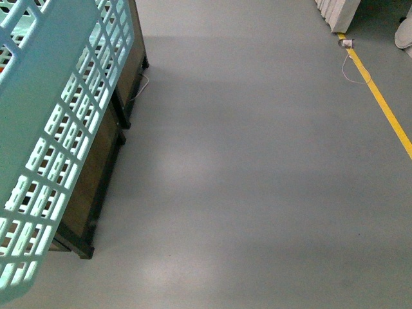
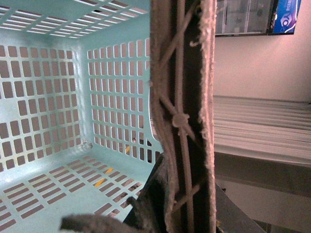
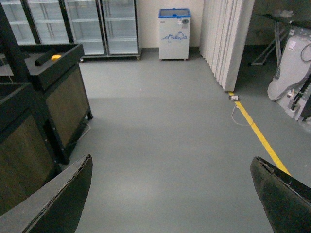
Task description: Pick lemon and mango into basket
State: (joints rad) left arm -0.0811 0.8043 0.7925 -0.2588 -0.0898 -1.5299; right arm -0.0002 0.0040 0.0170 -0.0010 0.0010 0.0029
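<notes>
The light teal basket (image 1: pixel 45 129) hangs tilted at the left of the front view, off the floor. In the left wrist view I see its slotted inside (image 2: pixel 53 111), with no fruit in the part that shows. My left gripper (image 2: pixel 187 213) is shut on the basket. My right gripper (image 3: pixel 172 194) is open and empty above the bare floor, with its fingers (image 3: pixel 63 199) wide apart. A small yellow-orange thing (image 3: pixel 56 57) lies on a dark stand far off; I cannot tell which fruit it is. The lemon and mango are not clearly in view.
Dark wooden stands (image 1: pixel 96 174) run along the left, also in the right wrist view (image 3: pixel 58 92). A yellow floor line (image 1: pixel 386 112) runs on the right. Glass-door fridges (image 3: pixel 82 24), a white chest freezer (image 3: pixel 174 34) and a folding screen (image 3: pixel 226 39) stand at the back.
</notes>
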